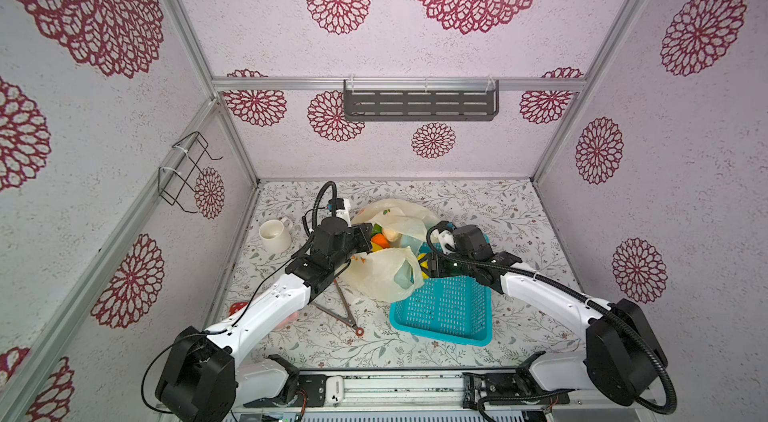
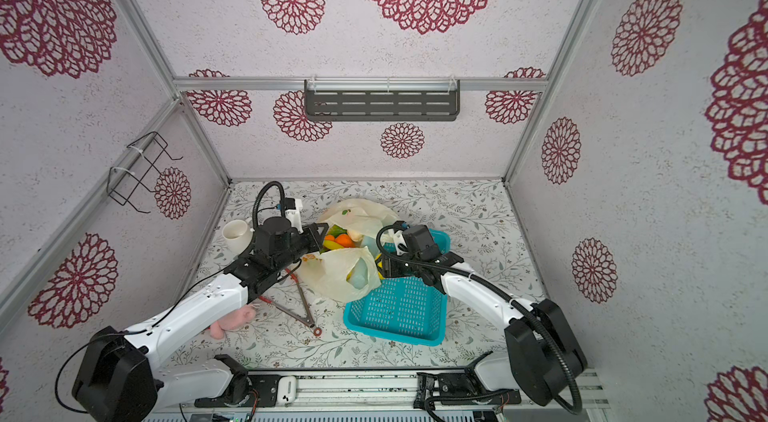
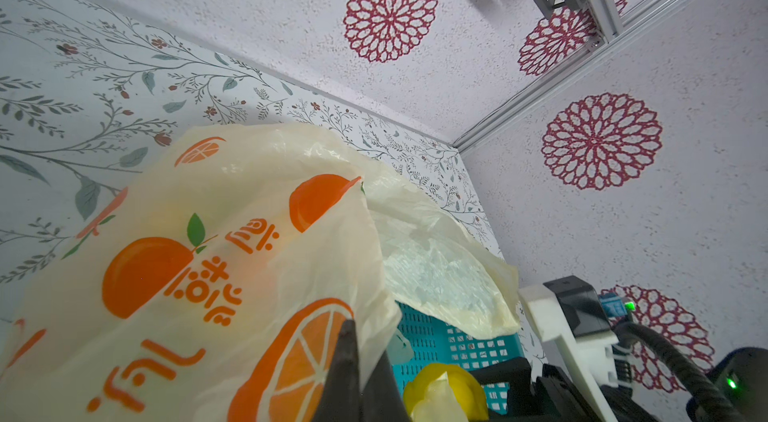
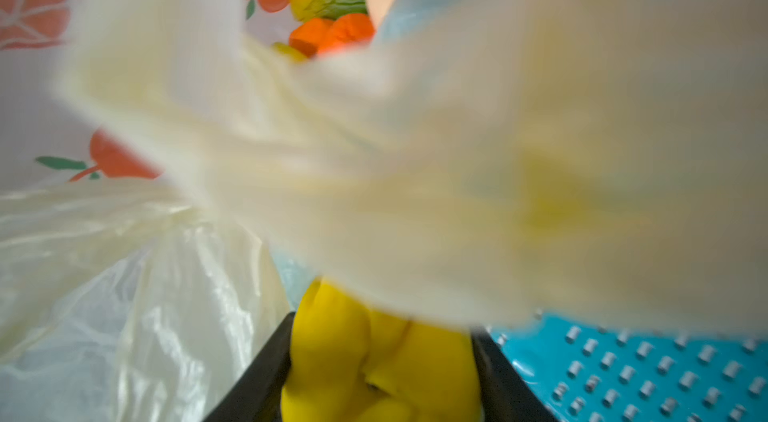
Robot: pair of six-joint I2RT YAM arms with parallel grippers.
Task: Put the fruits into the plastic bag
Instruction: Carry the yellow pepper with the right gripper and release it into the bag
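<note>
Two robot arms reach over a floral-papered tabletop (image 1: 498, 208). A cream-yellow plastic bag (image 1: 384, 278) printed with oranges sits crumpled at its centre. The bag's mouth gapes upward, and its near lobe overlaps the far-left corner of a turquoise perforated basket (image 1: 446, 310). The left claw (image 1: 368, 239) is clenched on the bag's left rim; the left wrist view shows the film draped against a dark finger (image 3: 347, 357). The right claw (image 1: 426, 268), over the basket's far end, grasps a lobed yellow toy fruit (image 4: 374, 366). The fruit is wedged between the claw's two black fingers (image 4: 257, 374) and sits hard against the bag's right side, with blurred film hanging across it. A green piece (image 1: 377, 229), an orange piece (image 1: 379, 240) and a whitish lumpy one (image 1: 390, 234) lie inside the open mouth. A white mug (image 1: 275, 235) stands left of the bag. Metal tongs (image 1: 349, 316) lie on the near side, and a pink plush toy (image 2: 232, 322) shows beneath the left arm.
</note>
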